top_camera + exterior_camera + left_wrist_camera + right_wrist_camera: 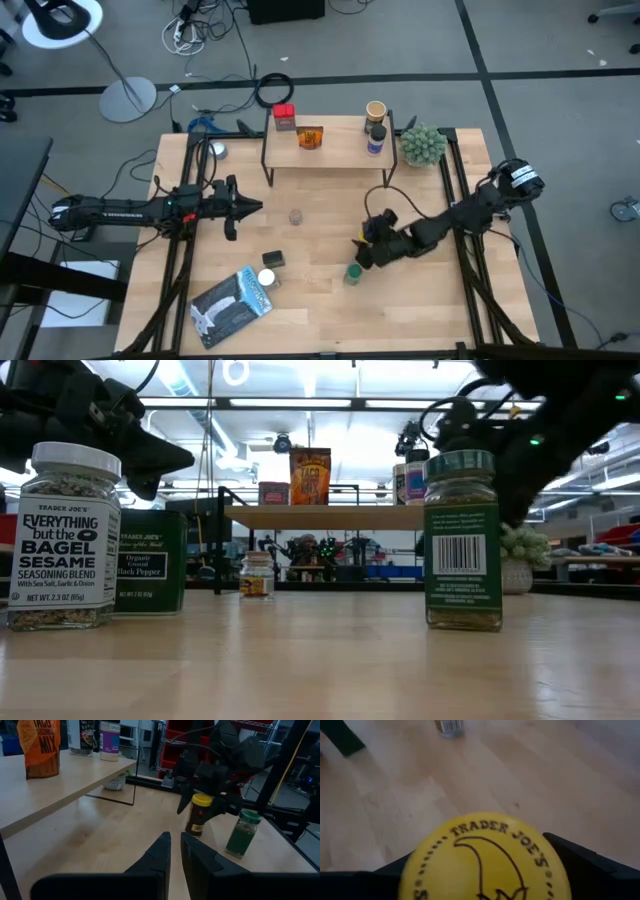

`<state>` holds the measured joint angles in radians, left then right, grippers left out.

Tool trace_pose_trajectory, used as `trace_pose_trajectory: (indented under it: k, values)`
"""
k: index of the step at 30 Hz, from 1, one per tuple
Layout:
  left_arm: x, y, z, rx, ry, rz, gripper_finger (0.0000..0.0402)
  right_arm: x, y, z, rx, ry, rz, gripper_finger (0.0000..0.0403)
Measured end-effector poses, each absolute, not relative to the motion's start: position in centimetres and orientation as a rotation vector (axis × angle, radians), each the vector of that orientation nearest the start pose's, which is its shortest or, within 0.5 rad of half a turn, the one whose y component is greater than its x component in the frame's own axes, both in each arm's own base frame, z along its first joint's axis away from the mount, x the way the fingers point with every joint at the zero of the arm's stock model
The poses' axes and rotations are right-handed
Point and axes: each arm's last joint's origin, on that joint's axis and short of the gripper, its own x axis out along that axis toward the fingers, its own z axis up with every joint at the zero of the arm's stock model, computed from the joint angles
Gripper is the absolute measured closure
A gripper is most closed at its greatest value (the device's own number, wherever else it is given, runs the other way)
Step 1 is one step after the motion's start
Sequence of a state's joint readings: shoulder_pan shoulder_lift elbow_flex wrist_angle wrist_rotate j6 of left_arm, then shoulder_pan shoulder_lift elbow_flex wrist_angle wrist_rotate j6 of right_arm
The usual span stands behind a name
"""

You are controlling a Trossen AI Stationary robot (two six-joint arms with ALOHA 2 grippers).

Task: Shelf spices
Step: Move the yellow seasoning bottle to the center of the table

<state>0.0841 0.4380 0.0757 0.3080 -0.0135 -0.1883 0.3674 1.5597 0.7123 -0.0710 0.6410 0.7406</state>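
Gripping a yellow-lidded jar (199, 815) in my right gripper (372, 238), I held it just above the surface (320, 310), in front of the shelf (330, 150) and beside a green jar (352, 272) standing there. My left gripper (250, 207) hung closed and empty, left of the shelf's front. On the shelf stood a red tin (284, 116), an orange packet (309, 137) and two jars (375, 125).
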Motion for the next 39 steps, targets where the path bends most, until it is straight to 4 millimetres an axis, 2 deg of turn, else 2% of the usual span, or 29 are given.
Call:
trace_pose_trajectory:
  k: [9,13,18,24,28,34,39]
  values:
    - [12.7,1.1,17.7,-0.191,0.072,0.1,0.0353,26.0,7.7,16.5,0.257,0.682,-0.515,0.0096]
    - [12.7,1.1,17.7,-0.191,0.072,0.099,0.0353,26.0,7.7,17.5,0.273,0.626,-0.493,0.0096]
    - [12.7,1.1,17.7,-0.191,0.071,0.098,0.0353,27.1,7.0,18.5,0.311,0.499,-0.498,0.0096]
    - [12.7,1.1,17.6,-0.191,0.079,0.099,0.0353,26.7,6.2,19.4,0.27,0.496,-0.509,0.0096]
    - [12.7,1.1,17.4,-0.194,0.105,0.101,0.0353,25.1,5.6,20.8,0.242,0.516,-0.554,0.0096]
    - [12.7,1.1,17.4,-0.193,0.107,0.101,0.0353,21.4,5.4,23.2,0.29,0.532,-0.563,0.0096]
    - [12.7,1.1,17.4,-0.192,0.107,0.101,0.0353,18.1,5.7,23.4,0.366,0.627,-0.616,0.0096]
